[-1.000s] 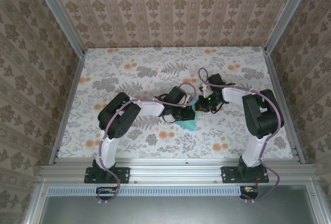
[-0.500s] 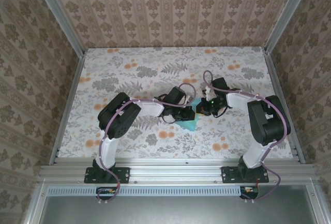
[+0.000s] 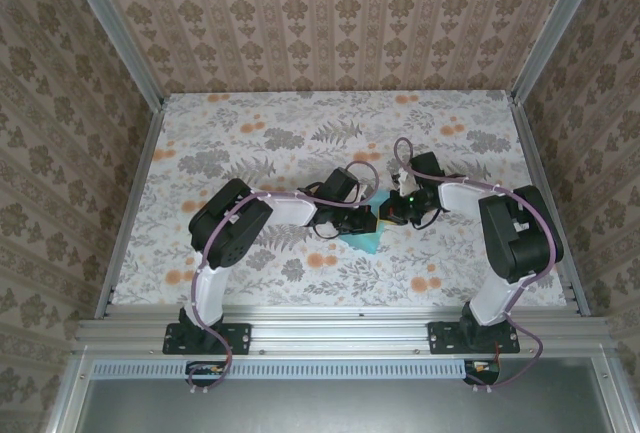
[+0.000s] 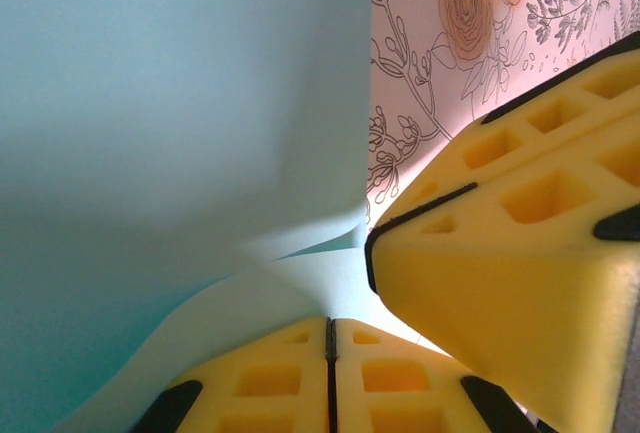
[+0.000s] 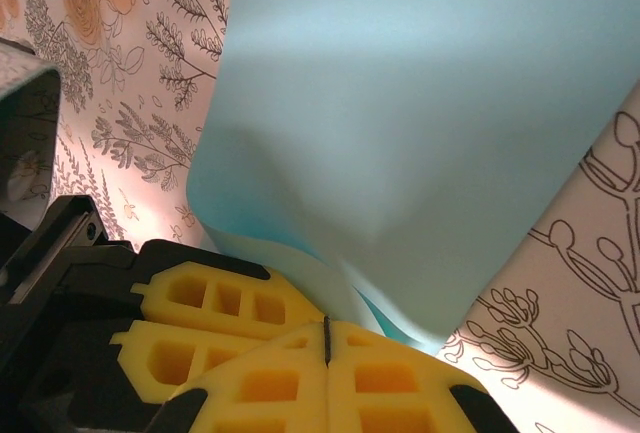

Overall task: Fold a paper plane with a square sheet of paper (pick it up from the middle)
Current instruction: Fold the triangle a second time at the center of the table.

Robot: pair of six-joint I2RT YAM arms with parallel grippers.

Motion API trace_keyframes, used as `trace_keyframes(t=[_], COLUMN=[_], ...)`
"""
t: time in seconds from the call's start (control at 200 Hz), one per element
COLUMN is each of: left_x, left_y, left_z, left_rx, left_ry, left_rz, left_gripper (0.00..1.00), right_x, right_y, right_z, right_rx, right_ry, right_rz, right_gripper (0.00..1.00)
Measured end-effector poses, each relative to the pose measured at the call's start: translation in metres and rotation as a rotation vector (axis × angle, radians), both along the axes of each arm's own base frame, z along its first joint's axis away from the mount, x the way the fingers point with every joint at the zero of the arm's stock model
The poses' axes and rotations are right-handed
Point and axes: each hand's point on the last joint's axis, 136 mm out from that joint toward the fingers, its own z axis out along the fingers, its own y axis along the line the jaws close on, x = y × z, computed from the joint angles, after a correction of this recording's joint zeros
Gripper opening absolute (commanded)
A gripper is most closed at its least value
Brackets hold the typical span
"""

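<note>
The square sheet of paper (image 3: 370, 241), light turquoise, hangs bent in layers just above the floral table, between my two grippers. My left gripper (image 3: 366, 220) is shut on its edge; in the left wrist view the paper (image 4: 180, 103) rises from the closed yellow jaws of that gripper (image 4: 330, 325). My right gripper (image 3: 386, 212) is shut on the paper beside it, and its fingers (image 4: 510, 253) almost touch the left ones. In the right wrist view the paper (image 5: 420, 123) curls up from the right gripper (image 5: 327, 328). Whether the paper has a paper plane's shape cannot be told.
The floral table (image 3: 250, 143) stretches out behind and to both sides of the grippers. Patterned walls and metal rails (image 3: 130, 203) bound it on three sides. Both arms reach inward and meet near the table's middle.
The right arm's elbow has swung outward to the right and its gripper has edged closer to the left one. The left arm and the paper have barely moved.
</note>
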Motion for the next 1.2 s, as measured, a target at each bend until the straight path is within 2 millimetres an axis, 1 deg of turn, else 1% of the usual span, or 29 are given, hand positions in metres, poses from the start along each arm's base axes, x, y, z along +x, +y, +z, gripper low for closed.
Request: trace_keyframes(t=[0.1,0.25,0.36,0.855,1.035,1.13,1.2], left_x=[0.001,0.001,0.001,0.001,0.001,0.001,0.001], left_y=[0.0,0.0,0.0,0.0,-0.001,0.0,-0.001], left_z=[0.001,0.001,0.001,0.002,0.002,0.002,0.002], left_rx=[-0.006,-0.009,-0.01,-0.013,-0.015,-0.015,-0.017], left_ry=[-0.001,-0.002,-0.001,0.0,-0.001,0.0,0.0], left_rz=[-0.001,0.0,-0.002,-0.003,-0.003,-0.003,-0.004], left_gripper=[0.09,0.09,0.1,0.1,0.1,0.1,0.11], right_x=[-0.001,-0.015,-0.017,-0.015,-0.009,-0.007,-0.007], right_y=[-0.003,-0.009,-0.011,-0.009,-0.007,-0.007,-0.007], right_z=[-0.002,-0.014,-0.016,-0.012,-0.007,-0.009,-0.015], right_rx=[-0.006,-0.031,-0.031,-0.013,0.002,0.004,-0.002], right_ry=[0.007,0.063,0.08,0.083,0.062,0.06,0.075], right_rz=[-0.01,-0.02,-0.032,-0.05,-0.065,-0.069,-0.069], right_gripper=[0.02,0.02,0.02,0.01,0.01,0.01,0.01])
